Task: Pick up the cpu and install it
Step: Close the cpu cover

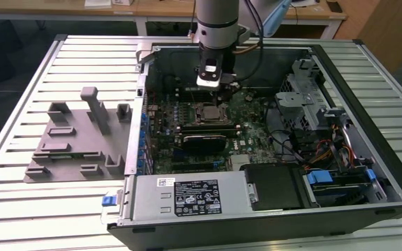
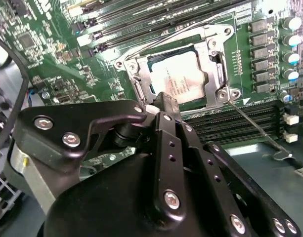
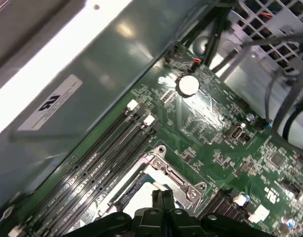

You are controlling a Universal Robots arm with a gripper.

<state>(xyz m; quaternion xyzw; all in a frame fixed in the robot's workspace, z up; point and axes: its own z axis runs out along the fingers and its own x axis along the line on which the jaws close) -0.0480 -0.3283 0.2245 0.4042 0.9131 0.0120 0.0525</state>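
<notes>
Second wrist view: cpu [image 2: 177, 78] seated flat in socket [image 2: 218, 69] on motherboard [image 2: 57, 54]. Gripper [image 2: 162, 100] fingers pressed together, tip at socket frame edge, just beside cpu. Exterior view: motherboard inside open computer case [image 1: 257, 230] on bench [image 1: 19, 209]; walls close around arm.

The desk [image 1: 19, 94] is pale grey, with long grooves running across its top. A big black computer case [image 1: 257, 227] lies on its side on the desk, with its open side facing up. A grey plastic tray [image 1: 75, 151] lies flat on the desk just beside the case, on the exterior view's left of it. Small blocks and posts stick up from the tray. More grooved desk shows past the case on the exterior view's right.
</notes>
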